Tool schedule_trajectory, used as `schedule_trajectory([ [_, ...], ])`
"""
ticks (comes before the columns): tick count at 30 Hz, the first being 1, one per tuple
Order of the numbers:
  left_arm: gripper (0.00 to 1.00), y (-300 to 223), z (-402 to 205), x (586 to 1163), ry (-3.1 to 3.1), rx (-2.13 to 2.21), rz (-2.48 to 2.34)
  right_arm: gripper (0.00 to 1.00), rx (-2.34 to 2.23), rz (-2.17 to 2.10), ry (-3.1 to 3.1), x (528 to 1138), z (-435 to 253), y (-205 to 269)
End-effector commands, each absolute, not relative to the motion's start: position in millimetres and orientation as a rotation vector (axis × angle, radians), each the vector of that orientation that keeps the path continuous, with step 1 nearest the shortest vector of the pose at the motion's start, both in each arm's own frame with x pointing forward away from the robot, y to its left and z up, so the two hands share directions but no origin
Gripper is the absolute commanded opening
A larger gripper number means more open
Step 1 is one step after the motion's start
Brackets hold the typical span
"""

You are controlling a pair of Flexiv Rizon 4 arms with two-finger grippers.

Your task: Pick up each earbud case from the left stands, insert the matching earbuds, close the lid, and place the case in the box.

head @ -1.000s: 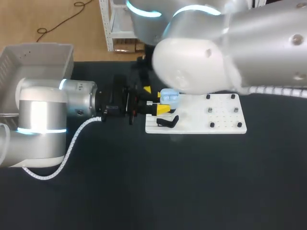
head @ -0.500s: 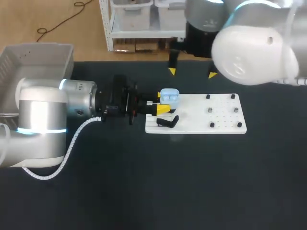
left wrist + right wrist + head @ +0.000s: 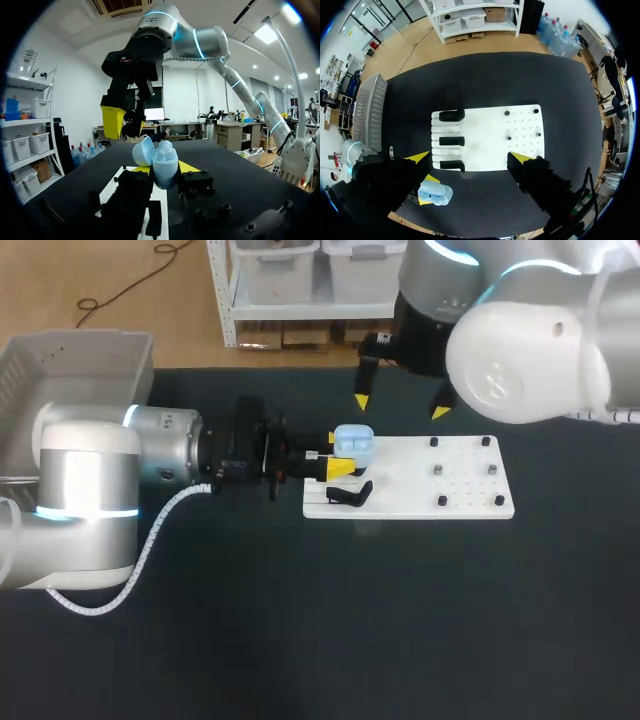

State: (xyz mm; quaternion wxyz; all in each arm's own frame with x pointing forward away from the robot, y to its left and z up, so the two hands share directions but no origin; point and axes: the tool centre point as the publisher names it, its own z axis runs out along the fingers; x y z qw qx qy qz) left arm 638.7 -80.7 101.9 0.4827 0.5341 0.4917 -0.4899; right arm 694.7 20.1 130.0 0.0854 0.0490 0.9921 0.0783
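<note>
A light-blue earbud case point(image 3: 353, 440) with its lid standing open is held over the left end of the white board point(image 3: 450, 498). My left gripper point(image 3: 335, 466) is shut on it from both sides. In the left wrist view the case point(image 3: 164, 162) sits between the yellow tips of the left gripper point(image 3: 164, 169), lid point(image 3: 142, 151) tipped back. My right gripper point(image 3: 400, 406) hangs open above and behind the board, apart from the case. From the right wrist the right gripper point(image 3: 470, 158) is spread wide high over the board point(image 3: 485, 135), with the case point(image 3: 436, 194) off to one side.
Black stands point(image 3: 451, 141) line the board's left end; one point(image 3: 350, 495) lies just in front of the held case. Small black pegs point(image 3: 441, 501) dot the board's right half. A grey box point(image 3: 60, 365) sits at the table's far left corner.
My right arm has moved right from over the case, and its fingers have spread wider. The left arm and the case have stayed put.
</note>
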Motion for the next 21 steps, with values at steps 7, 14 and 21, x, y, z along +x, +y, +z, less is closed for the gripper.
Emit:
schedule_trajectory([
  [7, 0.0, -80.2, 101.9, 638.4, 1.199, 1.302, -1.193, 1.0, 0.152, 0.239, 3.026, 688.3, 122.2, 23.0],
  [14, 0.0, -80.2, 101.9, 638.4, 1.199, 1.302, -1.193, 1.0, 0.171, 0.241, 3.058, 675.6, 122.2, 21.9],
  [21, 0.0, -80.2, 101.9, 638.4, 1.199, 1.302, -1.193, 1.0, 0.176, 0.248, 3.088, 666.6, 119.8, 23.9],
])
